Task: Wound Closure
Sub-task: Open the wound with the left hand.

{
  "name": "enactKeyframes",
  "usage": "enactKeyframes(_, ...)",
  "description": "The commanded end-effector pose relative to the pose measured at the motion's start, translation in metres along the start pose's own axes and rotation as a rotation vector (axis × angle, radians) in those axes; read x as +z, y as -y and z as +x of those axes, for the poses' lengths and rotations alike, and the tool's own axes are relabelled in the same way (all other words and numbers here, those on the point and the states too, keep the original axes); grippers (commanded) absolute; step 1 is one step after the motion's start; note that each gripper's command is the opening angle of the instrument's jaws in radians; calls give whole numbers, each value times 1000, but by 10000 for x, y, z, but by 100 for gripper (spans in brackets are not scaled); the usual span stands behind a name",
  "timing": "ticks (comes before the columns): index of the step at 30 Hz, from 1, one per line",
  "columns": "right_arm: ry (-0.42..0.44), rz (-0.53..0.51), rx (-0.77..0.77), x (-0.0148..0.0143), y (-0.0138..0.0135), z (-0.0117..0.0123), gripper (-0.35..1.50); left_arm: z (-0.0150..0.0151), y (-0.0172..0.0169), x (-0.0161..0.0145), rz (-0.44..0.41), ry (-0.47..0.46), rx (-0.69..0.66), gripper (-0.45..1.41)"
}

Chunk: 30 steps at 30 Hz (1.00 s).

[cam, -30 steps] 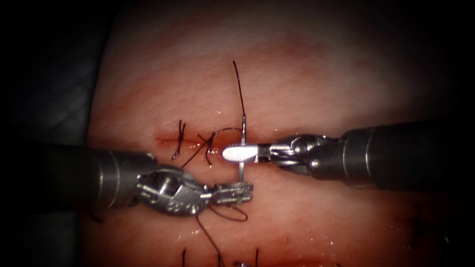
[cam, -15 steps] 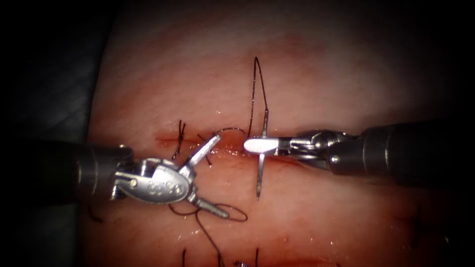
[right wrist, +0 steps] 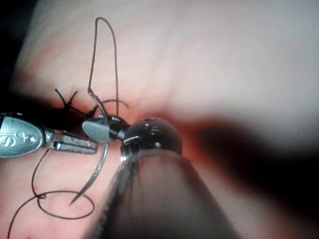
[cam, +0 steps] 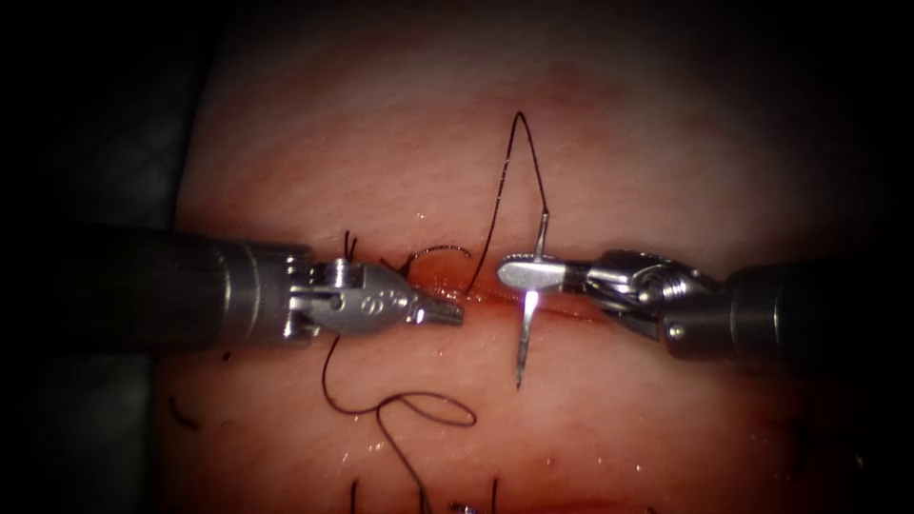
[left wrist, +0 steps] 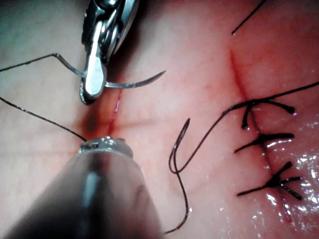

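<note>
Endoscope view dim, dark vignette at edges; glare on wet pink pork tissue (cam: 609,409); right wrist foreground blurred.

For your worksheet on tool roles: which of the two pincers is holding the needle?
The right arm's pincer, shut across the needle mid-curve; the left pincer holds nothing.

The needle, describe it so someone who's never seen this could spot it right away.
Start at the cut running across the tissue. The right hand is shut on the needle around mid-curve, clear of the tissue. It is the one bright curved steel sliver, with dark thread trailing from its upper end.
</note>
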<state>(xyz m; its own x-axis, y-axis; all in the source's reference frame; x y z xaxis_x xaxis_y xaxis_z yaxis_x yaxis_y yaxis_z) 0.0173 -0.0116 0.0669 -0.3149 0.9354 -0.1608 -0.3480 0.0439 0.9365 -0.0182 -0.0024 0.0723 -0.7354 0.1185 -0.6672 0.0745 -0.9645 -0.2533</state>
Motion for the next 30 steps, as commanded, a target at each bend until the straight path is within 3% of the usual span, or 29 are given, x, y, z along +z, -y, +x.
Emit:
enactKeyframes(1,1,1,-8,6,-2,-6,-35,-2,2,12,-14,22,-3,-45)
enactKeyframes(21,-8,-7,-88,5,7,-12,-35,-62,42,64,-101,252,-24,-45)
enactKeyframes(30,-43,-28,-238,17,3,-8,-35,-81,49,92,-187,354,-60,-45)
